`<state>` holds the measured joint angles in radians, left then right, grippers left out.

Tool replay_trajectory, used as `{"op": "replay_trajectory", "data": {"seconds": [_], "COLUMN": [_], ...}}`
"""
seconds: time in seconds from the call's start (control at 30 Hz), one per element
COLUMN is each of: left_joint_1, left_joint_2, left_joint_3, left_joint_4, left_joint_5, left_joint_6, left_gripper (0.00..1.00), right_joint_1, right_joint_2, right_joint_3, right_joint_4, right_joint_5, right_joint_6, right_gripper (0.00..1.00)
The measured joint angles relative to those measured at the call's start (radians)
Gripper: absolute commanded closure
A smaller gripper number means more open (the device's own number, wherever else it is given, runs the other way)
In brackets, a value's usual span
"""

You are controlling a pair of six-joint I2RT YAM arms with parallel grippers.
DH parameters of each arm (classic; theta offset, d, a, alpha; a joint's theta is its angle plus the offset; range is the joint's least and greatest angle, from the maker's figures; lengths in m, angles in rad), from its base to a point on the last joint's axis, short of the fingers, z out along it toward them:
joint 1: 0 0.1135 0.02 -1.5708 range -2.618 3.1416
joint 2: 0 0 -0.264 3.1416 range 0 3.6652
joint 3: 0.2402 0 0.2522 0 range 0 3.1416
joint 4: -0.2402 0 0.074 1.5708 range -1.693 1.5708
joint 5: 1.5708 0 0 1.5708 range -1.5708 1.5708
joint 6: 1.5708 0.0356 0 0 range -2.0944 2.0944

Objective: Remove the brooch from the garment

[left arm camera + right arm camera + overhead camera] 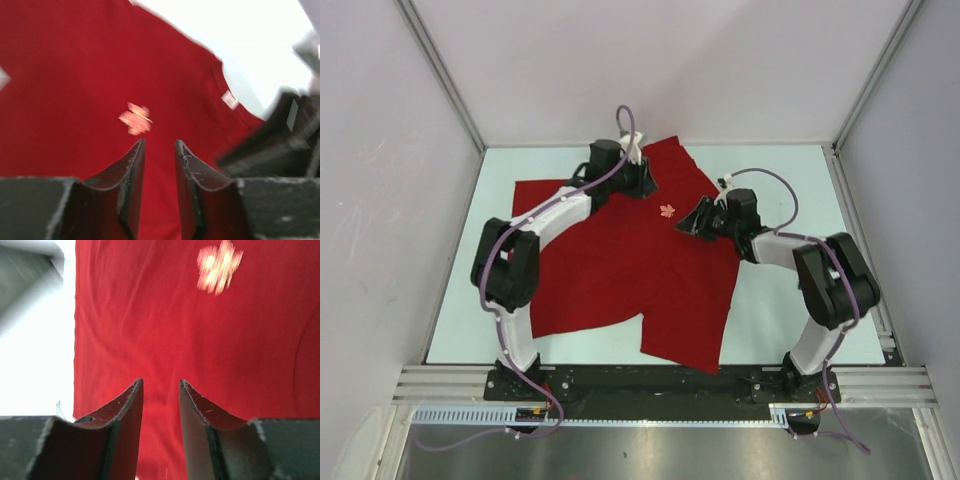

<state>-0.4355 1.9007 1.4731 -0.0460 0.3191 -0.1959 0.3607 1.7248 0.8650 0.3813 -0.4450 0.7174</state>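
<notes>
The red T-shirt (620, 270) lies spread on the white table. A small pale pink-gold flower brooch (667, 211) sits on its upper middle. It shows blurred in the left wrist view (135, 119) and the right wrist view (218, 266). My left gripper (648, 185) is just up and left of the brooch, jaws a little apart and empty (159, 145). My right gripper (688, 222) is just right of the brooch, jaws a little apart and empty (161, 384). The shirt's white tag (230, 99) shows near the collar edge.
The white table (790, 180) is walled in by grey panels at the back and sides. A metal rail (660, 385) runs along the near edge by the arm bases. The right arm's dark body (280, 135) shows at the right of the left wrist view.
</notes>
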Motion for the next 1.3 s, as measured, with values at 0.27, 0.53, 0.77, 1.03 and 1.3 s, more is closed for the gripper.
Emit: {"op": "replay_trajectory", "data": {"seconds": [0.27, 0.53, 0.77, 1.03, 1.3], "left_joint_1": [-0.029, -0.026, -0.026, -0.025, -0.015], "left_joint_2": [0.184, 0.322, 0.372, 0.401, 0.422], "left_joint_3": [-0.001, 0.124, 0.180, 0.186, 0.190], "left_joint_4": [0.054, 0.067, 0.084, 0.082, 0.075], "left_joint_5": [0.051, 0.050, 0.047, 0.021, -0.002], "left_joint_6": [-0.147, -0.174, -0.182, -0.182, -0.200], "left_gripper": [0.76, 0.80, 0.81, 0.84, 0.85], "right_joint_1": [-0.018, -0.045, -0.060, -0.056, -0.050], "right_joint_2": [0.253, 0.413, 0.464, 0.478, 0.492], "right_joint_3": [0.205, 0.307, 0.324, 0.346, 0.367], "right_joint_4": [0.148, 0.230, 0.231, 0.241, 0.236], "right_joint_5": [0.072, 0.078, 0.057, 0.040, 0.036], "right_joint_6": [0.058, 0.077, 0.076, 0.076, 0.071], "right_gripper": [0.68, 0.77, 0.75, 0.73, 0.71]}}
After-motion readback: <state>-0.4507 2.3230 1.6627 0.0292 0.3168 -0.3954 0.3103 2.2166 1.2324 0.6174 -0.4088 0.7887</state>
